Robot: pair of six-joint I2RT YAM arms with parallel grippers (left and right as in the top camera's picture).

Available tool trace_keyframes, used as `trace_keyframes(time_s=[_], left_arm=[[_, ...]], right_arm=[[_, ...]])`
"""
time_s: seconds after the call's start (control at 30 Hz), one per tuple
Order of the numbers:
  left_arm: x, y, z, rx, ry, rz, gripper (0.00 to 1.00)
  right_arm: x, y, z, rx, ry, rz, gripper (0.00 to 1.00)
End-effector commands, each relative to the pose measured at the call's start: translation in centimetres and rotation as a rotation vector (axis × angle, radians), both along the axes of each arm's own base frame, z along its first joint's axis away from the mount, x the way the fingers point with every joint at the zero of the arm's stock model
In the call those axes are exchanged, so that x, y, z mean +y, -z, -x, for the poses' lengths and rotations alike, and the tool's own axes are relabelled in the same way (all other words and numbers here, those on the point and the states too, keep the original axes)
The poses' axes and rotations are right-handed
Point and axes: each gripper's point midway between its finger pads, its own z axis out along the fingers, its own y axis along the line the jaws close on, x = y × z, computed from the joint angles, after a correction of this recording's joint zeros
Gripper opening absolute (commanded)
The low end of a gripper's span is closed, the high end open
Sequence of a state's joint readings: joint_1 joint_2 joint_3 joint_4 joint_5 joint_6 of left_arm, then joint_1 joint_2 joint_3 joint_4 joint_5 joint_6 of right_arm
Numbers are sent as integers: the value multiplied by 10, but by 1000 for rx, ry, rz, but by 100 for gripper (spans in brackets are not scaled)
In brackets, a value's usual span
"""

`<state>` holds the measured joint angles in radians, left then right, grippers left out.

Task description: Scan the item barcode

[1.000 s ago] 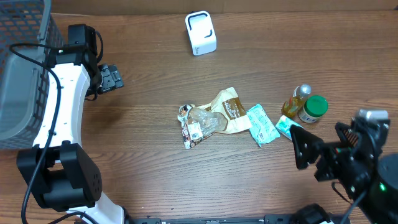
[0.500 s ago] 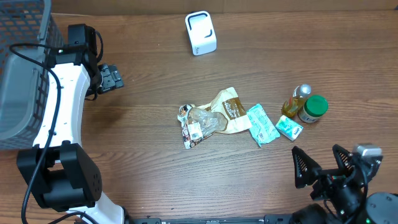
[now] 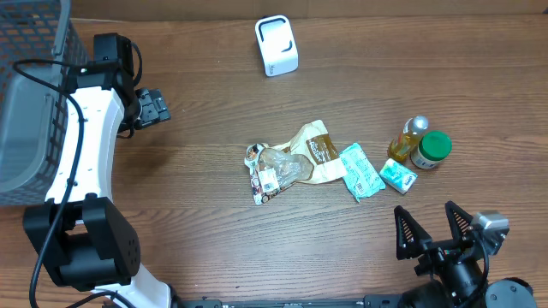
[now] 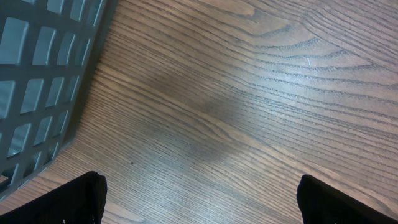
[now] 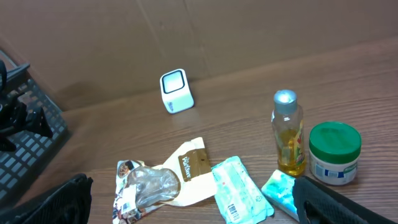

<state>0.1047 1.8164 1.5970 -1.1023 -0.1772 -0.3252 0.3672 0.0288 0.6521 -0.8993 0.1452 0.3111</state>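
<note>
Overhead: white scanner (image 3: 276, 45) stands at the far edge of the table (image 3: 205, 222). Mid-table is a pile: crumpled wrapper (image 3: 272, 171), brown pouch (image 3: 315, 147) and teal packet (image 3: 360, 171), which overlap or touch. To the right lie a small teal box (image 3: 398, 176), a yellow-liquid bottle (image 3: 408, 137) and a green-lidded jar (image 3: 431, 150). A grey basket (image 3: 26, 103) sits far left. Left gripper (image 3: 154, 107) is beside the basket, well apart from the pile. Right gripper (image 3: 423, 210) is at the near edge with its jaws spread wide, holding nothing, just near-side of the teal box and not touching it. Nothing blocks the path from the pile to the scanner.

Versus a second ago, the right arm has backed off toward the near edge and the teal box it partly covered is now fully exposed. The left arm and the items are unchanged.

Left wrist: fingertips (image 4: 87, 199) are spread to the frame corners with only bare wood between them and the basket wall at left. No item is in view.

Right wrist: both fingers are splayed and empty. The pile lies ahead between them. A barcode shows on the teal packet's near end, and probably one on the wrapper, though it is small. The scanner is far behind.
</note>
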Motion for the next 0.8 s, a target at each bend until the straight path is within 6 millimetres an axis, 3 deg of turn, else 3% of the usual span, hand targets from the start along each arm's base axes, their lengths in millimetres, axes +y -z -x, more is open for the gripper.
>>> trace_keyframes(time_s=[0.0,0.1,0.33,0.53,0.63,0.77], left_arm=[[0,-4,-4,-10,15,-16,100],[0,-4,-4,-10,15,-16,100],[0,-4,-4,-10,15,-16,99],[0,-4,-4,-10,14,-17,100],[0,-4,-4,-10,15,-16,100],[0,-4,-4,-10,14,-16,100]], right_arm=[[0,2,0,-17,1,-11,100],[2,0,-3,-31,-4,-18,100],[7,-29,-18,-183,2,-74,100],[1,-38,-43,-340,71,-118,100],[0,-46,-54,-484,82,-148,100],[12,-57,-50,-658,15,-84,100]])
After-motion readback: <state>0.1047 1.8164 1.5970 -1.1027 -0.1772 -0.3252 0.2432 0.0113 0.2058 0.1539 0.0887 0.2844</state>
